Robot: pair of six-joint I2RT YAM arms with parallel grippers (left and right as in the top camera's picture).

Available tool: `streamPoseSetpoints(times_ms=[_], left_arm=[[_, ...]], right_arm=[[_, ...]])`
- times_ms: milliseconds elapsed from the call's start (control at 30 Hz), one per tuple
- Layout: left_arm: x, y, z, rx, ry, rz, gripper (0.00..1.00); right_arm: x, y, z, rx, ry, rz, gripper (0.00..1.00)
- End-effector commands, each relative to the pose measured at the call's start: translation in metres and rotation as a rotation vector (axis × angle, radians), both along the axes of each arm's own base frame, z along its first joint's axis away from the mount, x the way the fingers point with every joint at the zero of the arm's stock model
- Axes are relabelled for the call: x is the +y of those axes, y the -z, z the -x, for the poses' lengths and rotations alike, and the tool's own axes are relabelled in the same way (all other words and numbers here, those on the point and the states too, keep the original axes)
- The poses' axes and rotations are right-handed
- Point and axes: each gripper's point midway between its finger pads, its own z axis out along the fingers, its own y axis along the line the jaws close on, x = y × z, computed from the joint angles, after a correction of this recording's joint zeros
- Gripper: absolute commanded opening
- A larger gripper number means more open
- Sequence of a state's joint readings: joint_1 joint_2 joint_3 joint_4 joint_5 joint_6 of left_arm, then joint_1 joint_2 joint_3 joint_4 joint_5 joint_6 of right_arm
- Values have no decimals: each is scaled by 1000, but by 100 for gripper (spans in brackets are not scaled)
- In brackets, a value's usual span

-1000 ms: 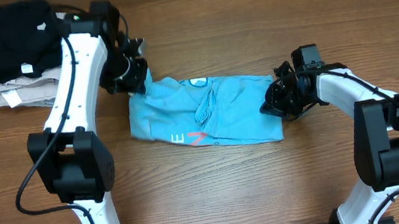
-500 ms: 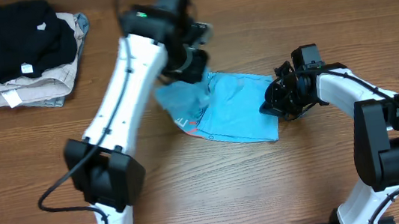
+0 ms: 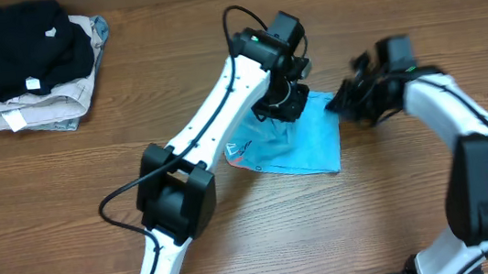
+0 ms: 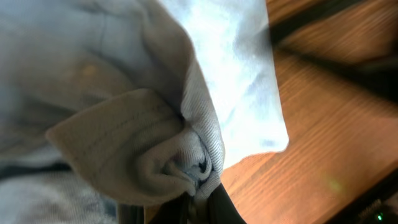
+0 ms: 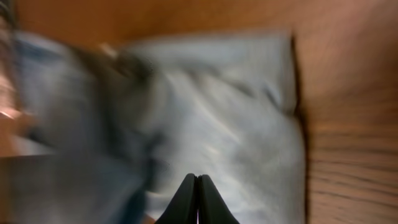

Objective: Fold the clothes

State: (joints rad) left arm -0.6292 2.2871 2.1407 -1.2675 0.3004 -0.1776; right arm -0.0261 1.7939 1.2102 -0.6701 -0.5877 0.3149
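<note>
The light sky-blue T-shirt (image 3: pixel 308 144) lies near the table's middle, folded over to a small patch, with a red mark at its left corner. My left gripper (image 3: pixel 282 108) is over its far edge, shut on a bunched fold of the shirt, which fills the left wrist view (image 4: pixel 236 74) with the fingers (image 4: pixel 199 190) pinching it. My right gripper (image 3: pixel 348 104) is blurred, just off the shirt's far right corner. In the right wrist view its fingers (image 5: pixel 198 182) are shut with nothing between them, above the shirt (image 5: pixel 236 124).
A black folded garment (image 3: pixel 17 47) lies on a beige folded garment (image 3: pixel 34 113) at the far left corner. Bare wooden table (image 3: pixel 400 211) surrounds the shirt. The left arm stretches diagonally across the table's middle.
My left gripper has carried the shirt's left side far to the right, over its right half. My right gripper has come off the shirt's right edge and moved farther back.
</note>
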Motion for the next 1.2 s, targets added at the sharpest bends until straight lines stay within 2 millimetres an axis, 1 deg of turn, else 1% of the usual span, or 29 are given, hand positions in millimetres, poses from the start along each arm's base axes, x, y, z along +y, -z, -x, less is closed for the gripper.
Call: streamPoseSetpoints(times_ms=[0, 100, 200, 267, 333, 533, 633, 700, 867, 1033, 1167], left_arm=[[-15, -5, 0, -9, -16, 35, 4], [-24, -7, 1, -23, -8, 54, 4], [-30, -13, 5, -14, 3, 79, 4], [-32, -20, 6, -8, 6, 94, 4], [-31, -30, 6, -16, 7, 94, 4], [-32, -74, -2, -99, 18, 123, 4], [-35, -86, -3, -121, 20, 141, 4], [-35, -85, -3, -120, 23, 140, 4], [-37, -69, -1, -89, 27, 134, 4], [-54, -57, 8, -40, 59, 187, 4], [-65, -45, 15, -25, 83, 180, 4]], right_arm=[[-29, -108, -31, -249, 68, -6, 4], [-54, -151, -33, -309, 116, 12, 4], [-73, -171, -31, -330, 148, 29, 4], [-81, -173, -30, -327, 164, 35, 4], [-87, -170, -27, -312, 174, 38, 4], [-90, -165, -24, -297, 170, 62, 4], [-90, -165, -24, -297, 173, 66, 4], [-91, -164, -25, -296, 176, 72, 4], [-92, -164, -24, -294, 178, 72, 4], [-92, -164, -24, -294, 178, 72, 4], [-93, -164, -24, -294, 180, 72, 4]])
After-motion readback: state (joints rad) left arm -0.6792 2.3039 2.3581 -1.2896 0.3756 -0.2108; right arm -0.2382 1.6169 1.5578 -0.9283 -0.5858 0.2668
